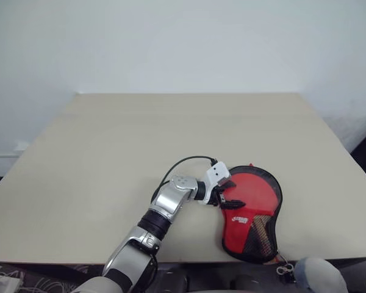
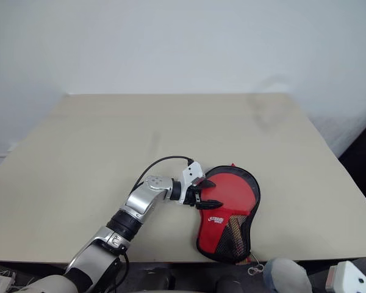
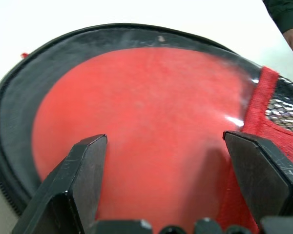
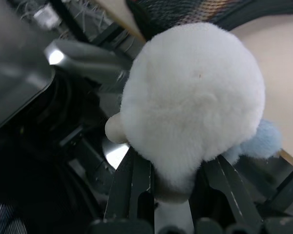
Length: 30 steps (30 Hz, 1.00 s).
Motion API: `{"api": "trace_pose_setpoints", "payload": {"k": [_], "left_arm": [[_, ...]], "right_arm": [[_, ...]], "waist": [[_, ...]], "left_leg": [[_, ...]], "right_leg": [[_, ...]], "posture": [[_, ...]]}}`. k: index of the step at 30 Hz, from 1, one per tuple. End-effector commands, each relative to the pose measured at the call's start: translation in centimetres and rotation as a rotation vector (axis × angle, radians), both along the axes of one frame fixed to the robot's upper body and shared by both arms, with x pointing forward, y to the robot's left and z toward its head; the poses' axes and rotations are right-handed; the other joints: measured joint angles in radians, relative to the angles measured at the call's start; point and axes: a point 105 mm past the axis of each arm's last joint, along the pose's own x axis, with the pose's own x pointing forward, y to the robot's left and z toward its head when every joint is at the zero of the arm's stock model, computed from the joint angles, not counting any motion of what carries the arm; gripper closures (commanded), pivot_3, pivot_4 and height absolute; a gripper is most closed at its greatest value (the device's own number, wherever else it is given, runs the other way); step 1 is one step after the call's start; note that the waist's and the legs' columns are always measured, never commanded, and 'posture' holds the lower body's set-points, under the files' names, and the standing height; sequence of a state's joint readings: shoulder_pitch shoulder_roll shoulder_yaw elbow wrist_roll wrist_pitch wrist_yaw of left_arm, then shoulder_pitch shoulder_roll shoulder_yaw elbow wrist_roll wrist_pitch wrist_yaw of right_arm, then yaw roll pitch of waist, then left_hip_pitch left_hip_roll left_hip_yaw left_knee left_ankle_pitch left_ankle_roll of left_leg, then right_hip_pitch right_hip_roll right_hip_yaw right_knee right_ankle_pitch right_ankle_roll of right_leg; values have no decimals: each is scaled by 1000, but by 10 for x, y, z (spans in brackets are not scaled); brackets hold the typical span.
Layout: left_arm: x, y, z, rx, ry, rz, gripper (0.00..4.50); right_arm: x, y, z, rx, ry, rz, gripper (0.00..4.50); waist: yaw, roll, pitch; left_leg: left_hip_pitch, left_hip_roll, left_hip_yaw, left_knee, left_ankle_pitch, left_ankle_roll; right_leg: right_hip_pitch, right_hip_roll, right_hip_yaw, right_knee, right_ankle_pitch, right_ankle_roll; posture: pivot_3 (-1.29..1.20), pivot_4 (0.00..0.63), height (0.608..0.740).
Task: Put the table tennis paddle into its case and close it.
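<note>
- Counter [image 1: 110, 159]: pale beige top against a white wall.
- Case [image 1: 265, 226]: paddle-shaped pouch, lying flat at the counter's near right edge, narrow mesh end toward the robot; black zipper edging, red panel with white logo, clear window over the round part.
- Paddle [image 3: 146, 122]: red round face seen through the clear window, inside the case.
- Left tool [image 1: 221, 196]: fingers [image 3: 78, 180] spread wide, one to either side over the red round part at the case's left edge; nothing gripped between them.
- Right tool [image 4: 178, 195]: closed on a white fluffy pom-pom [image 4: 195, 97], just off the counter's near edge below the case; a pale blue tuft [image 4: 266, 139] beside it.
- Keyring [image 1: 285, 267]: small metal ring hanging at the case's narrow end.
</note>
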<state>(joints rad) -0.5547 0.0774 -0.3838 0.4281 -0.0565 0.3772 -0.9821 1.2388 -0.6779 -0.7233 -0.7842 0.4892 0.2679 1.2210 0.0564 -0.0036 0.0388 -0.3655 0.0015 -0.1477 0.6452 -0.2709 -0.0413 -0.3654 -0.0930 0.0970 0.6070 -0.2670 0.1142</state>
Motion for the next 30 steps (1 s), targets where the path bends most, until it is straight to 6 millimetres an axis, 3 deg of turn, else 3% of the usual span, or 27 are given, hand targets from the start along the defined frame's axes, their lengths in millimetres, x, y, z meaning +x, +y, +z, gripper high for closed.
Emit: {"api": "trace_pose_setpoints", "payload": {"k": [1,5,8,11,16,21,27,30], "left_arm": [[-14,21,-49,153,160,49,455],[-11,21,-45,145,145,51,455],[-6,22,-38,120,130,56,455],[3,22,-27,89,113,75,455],[20,28,-5,18,117,131,455],[19,33,3,20,70,110,455],[16,34,10,-1,65,113,455],[14,34,12,-8,63,114,455]], "right_arm": [[-16,9,-2,31,73,64,4014],[19,13,5,94,-46,-14,4014],[46,1,0,85,-65,-156,4015],[51,7,-4,100,-45,-142,4015],[82,11,-3,177,-118,-269,4015],[115,4,-13,160,-156,-417,4015],[132,15,-28,159,-113,-447,4015],[139,13,-33,145,-110,-480,3025]], "waist": [[-1,0,-1],[-5,-3,-2],[-13,-3,-2],[-22,-3,-2],[-37,-3,-2],[-52,-3,-2],[-53,0,-1],[-53,0,0]], "left_leg": [[0,-1,0,0,-1,0],[4,-2,1,0,-3,2],[7,-1,1,3,-3,1],[7,-1,1,7,-3,1],[7,-1,1,9,-3,1],[6,-1,0,10,-2,2],[6,0,-1,7,-2,2],[6,0,0,7,-2,2]], "right_leg": [[0,-1,0,0,-1,0],[4,-2,0,0,-3,1],[6,-2,0,1,-4,-2],[7,-2,-1,2,-4,-2],[7,-2,-1,3,-4,-1],[7,-1,-1,5,-3,-2],[6,1,1,8,0,-1],[6,1,1,8,0,-1]], "posture": [[0,0,740],[0,0,740],[0,0,740],[0,0,740],[0,0,740],[0,0,740],[0,0,740],[0,0,740]]}}
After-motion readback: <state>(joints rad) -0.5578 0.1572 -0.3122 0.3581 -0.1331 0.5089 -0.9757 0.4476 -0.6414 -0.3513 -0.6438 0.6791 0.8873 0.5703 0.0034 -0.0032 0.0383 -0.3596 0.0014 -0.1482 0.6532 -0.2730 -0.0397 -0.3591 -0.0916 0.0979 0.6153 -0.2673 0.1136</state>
